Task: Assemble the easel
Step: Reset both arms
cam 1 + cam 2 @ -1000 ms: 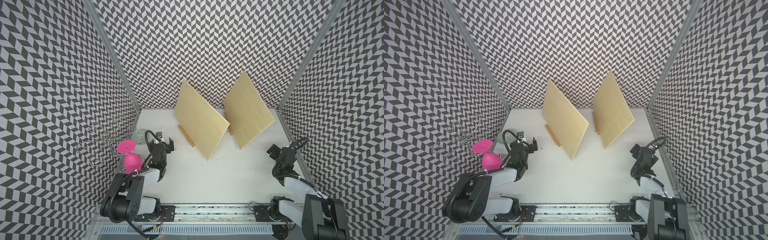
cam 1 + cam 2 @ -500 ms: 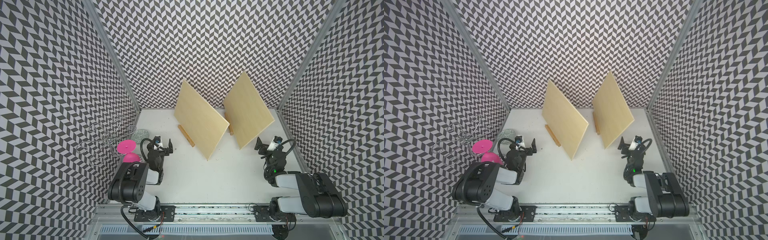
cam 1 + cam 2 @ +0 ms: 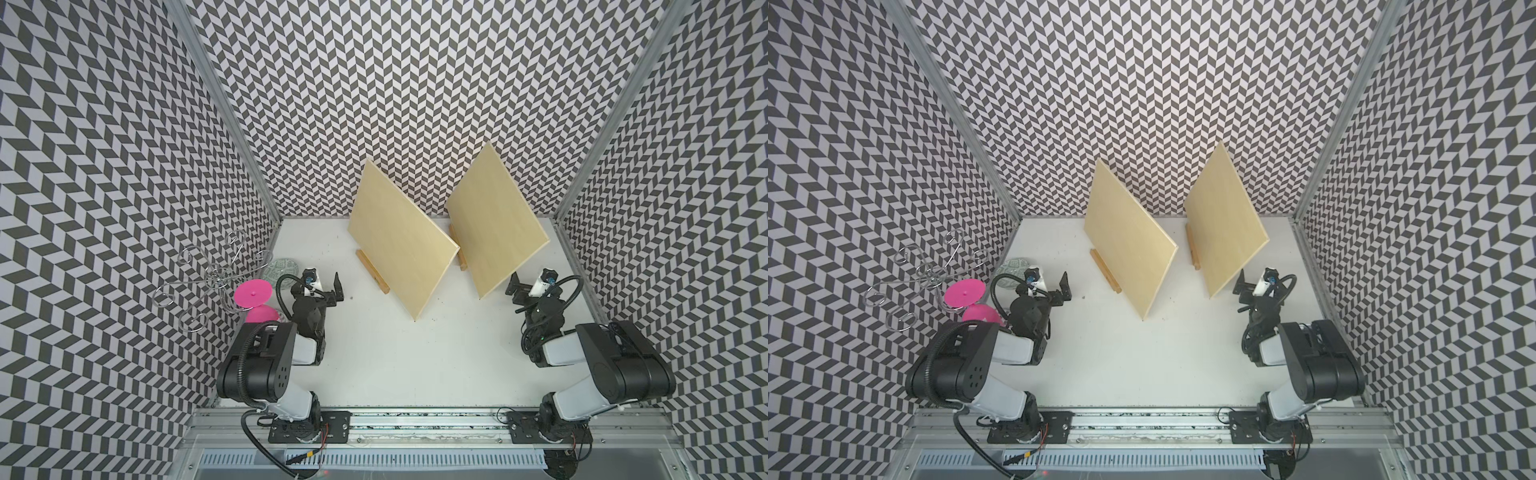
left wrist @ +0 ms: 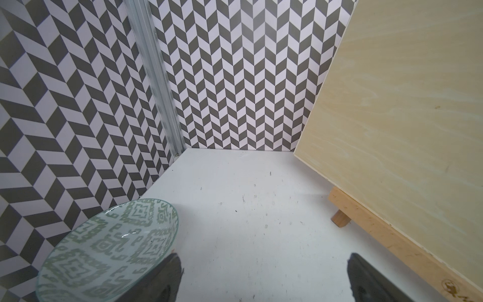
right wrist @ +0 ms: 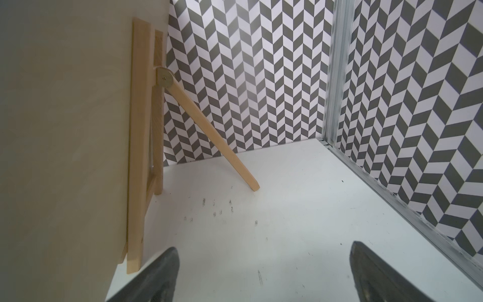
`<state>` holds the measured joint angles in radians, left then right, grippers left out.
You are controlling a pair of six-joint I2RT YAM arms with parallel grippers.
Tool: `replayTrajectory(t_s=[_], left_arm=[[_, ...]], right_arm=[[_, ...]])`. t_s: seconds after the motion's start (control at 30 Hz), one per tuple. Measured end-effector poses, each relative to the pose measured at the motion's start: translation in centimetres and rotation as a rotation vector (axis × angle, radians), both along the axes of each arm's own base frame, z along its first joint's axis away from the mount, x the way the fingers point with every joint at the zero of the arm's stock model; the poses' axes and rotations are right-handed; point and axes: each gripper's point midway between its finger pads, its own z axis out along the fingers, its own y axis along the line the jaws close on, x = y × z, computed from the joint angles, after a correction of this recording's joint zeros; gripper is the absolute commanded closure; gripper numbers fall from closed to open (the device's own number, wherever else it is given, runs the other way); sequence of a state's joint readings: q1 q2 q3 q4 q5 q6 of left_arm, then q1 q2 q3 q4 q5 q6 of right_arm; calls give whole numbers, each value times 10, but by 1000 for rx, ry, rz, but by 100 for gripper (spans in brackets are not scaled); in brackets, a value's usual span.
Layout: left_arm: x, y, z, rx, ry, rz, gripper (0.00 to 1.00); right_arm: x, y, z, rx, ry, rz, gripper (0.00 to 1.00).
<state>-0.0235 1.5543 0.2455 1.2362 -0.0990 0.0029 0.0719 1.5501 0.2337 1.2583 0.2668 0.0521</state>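
Black left fingers and right fingers both spread wide, seemingly holding and touching nothing.

Laboratory robot cell: zigzag-patterned walls enclose a white tabletop fronted by a metal mounting rail.

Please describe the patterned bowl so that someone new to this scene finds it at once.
Follow the white table to its edge at the robot's left wall. There, beyond the pink cup, lies a shallow bowl. It alone is pale with a green geometric print.
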Motion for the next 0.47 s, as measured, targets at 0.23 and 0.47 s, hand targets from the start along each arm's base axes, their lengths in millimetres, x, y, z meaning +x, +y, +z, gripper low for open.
replayTrajectory(t_s=[0.23, 0.47], left_arm=[[0, 0, 0, -1, 0, 0, 0], [0, 0, 0, 0, 0, 0, 0]], right_arm=[[-5, -1, 2, -7, -20, -10, 1], [-5, -2, 2, -7, -21, -11, 1]])
